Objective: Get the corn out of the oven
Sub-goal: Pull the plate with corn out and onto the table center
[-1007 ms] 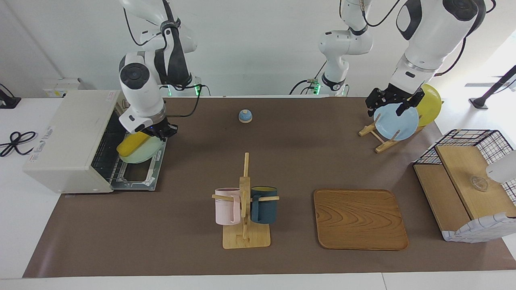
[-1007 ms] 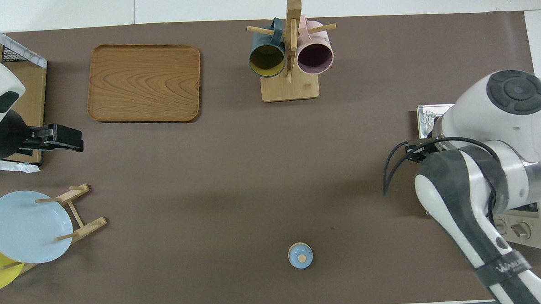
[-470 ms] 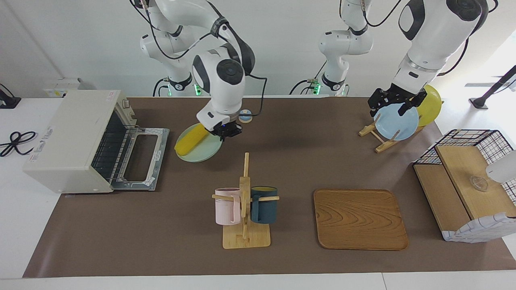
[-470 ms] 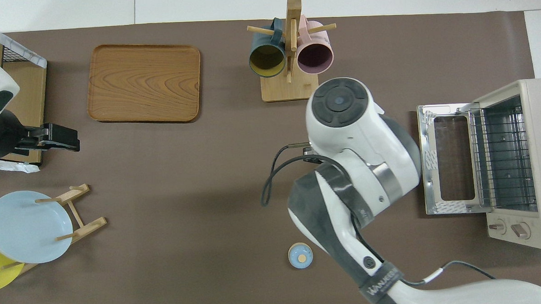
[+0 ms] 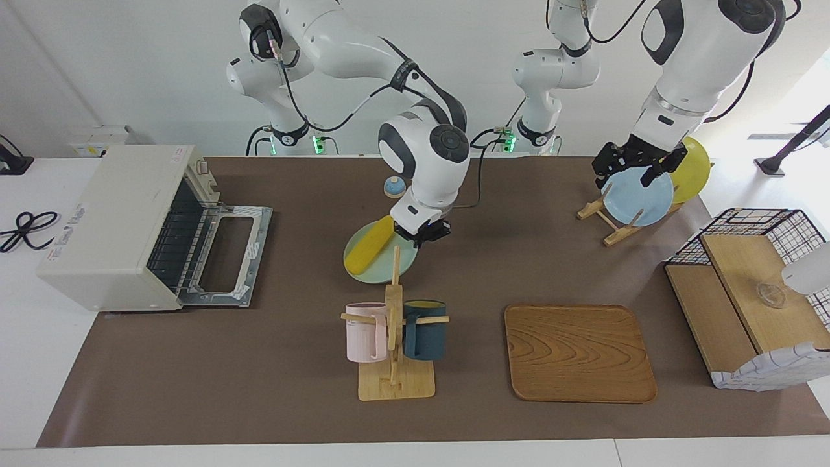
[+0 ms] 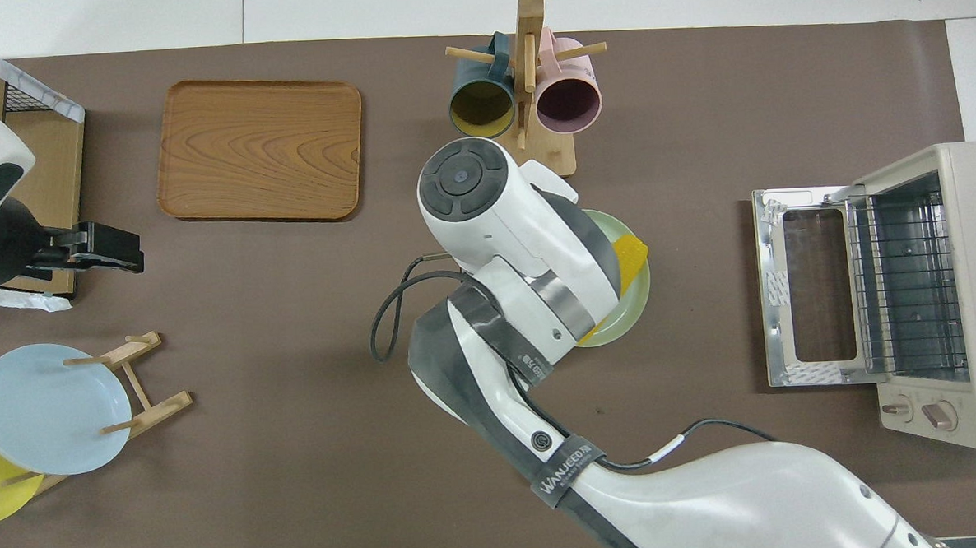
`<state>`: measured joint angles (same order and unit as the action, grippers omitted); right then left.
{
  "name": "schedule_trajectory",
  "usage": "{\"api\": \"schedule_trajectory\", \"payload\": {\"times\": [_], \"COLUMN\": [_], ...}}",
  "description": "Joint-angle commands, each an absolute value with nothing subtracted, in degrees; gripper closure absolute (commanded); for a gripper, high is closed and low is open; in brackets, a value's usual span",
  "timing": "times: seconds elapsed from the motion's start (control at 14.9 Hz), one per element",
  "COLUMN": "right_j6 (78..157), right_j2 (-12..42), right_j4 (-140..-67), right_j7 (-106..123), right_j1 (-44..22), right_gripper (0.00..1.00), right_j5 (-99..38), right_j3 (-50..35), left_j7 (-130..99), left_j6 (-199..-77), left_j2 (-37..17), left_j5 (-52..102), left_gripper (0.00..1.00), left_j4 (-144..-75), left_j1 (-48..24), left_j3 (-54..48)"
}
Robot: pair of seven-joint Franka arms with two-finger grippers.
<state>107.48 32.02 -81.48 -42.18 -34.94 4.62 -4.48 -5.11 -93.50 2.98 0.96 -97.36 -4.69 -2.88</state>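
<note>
Facing view, frame centre: my right gripper (image 5: 423,235) has its fingers pinched on the rim of a pale green plate (image 5: 363,267) carrying the corn (image 5: 368,246). At middle left, the oven (image 5: 117,224) stands with its door down. At upper right, my left gripper (image 5: 639,167) waits in the air beside the shelf, fingers spread wide.

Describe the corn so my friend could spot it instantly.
Start at the wooden mug rack mid-table. Just nearer the robots, the right claw holds a pale green plate by its rim. The corn lies on it, a bright yellow tapered cob, the only long yellow thing here.
</note>
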Motion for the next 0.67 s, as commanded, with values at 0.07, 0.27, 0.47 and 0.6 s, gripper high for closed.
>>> {"api": "schedule_trajectory", "payload": {"times": [0.07,0.27,0.47,0.6], "right_j6": [112.49,118.11,122.59,123.57], "right_j2": [31.73,30.32,30.50,30.32], "right_j4": [-84.63,-89.46,-89.04,-87.99], "right_j7": [-44.30,-45.96,-48.60,-47.99], "right_j1": [-36.12,-35.95,-35.86,-35.68], "right_gripper": [1.00,1.00,0.91,0.70], "right_j5": [2.73,0.88,-3.76,-3.61], "right_j3": [-5.27,-5.89,-5.89,-5.89], "left_j7": [-4.83,-4.57,-4.13,-4.04], "left_j6": [-95.10,-95.71,-96.32,-96.68], "left_j2": [3.69,3.78,3.69,3.69], "left_j5": [1.32,1.32,1.32,1.32], "left_gripper": [0.00,0.00,0.00,0.00], "left_j4": [-98.35,-98.61,-98.70,-98.70], "left_j1": [-3.16,-3.16,-3.25,-3.25], "left_j3": [-3.08,-3.08,-3.16,-3.16]}}
